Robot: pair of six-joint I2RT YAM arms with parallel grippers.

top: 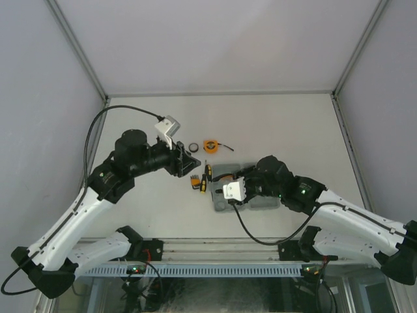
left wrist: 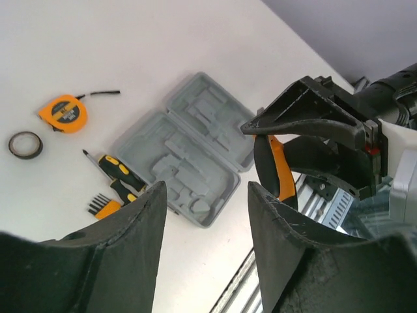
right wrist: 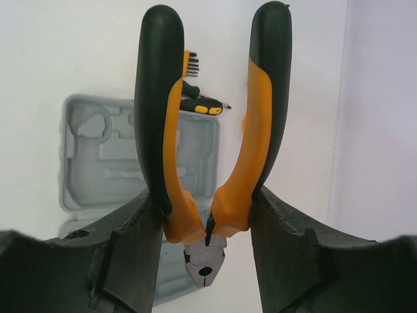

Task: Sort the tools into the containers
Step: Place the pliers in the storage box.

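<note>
- The case (left wrist: 186,150) lies open and flat on the surface (top: 273,130), recesses up. It is stiff moulded plastic and probably light enough to skid if nudged.
- The pliers (right wrist: 254,143) hang over the case, clamped between the right fingers (right wrist: 287,248), which squeeze the orange handles just above the pivot.
  - Their long axis runs along the fingers, with the handles leading and splayed and the steel head tucked back toward the wrist.
  - I judge them rigid and the heaviest tool here. The handles look rubbery (good friction), but the pivot may let them scissor.
- The left fingers (left wrist: 130,241) are spread apart with nothing between them.
- The screwdrivers (left wrist: 120,171) lie beside the case, one tip aimed toward the ring. They would be best taken by the handles.
- The tape measure (left wrist: 63,112) lies flat with its tab pulled out.
- The hex keys (left wrist: 104,207) lie next to the screwdrivers.
- The ring (left wrist: 25,144) lies flat and thin (awkward to pinch).
</note>
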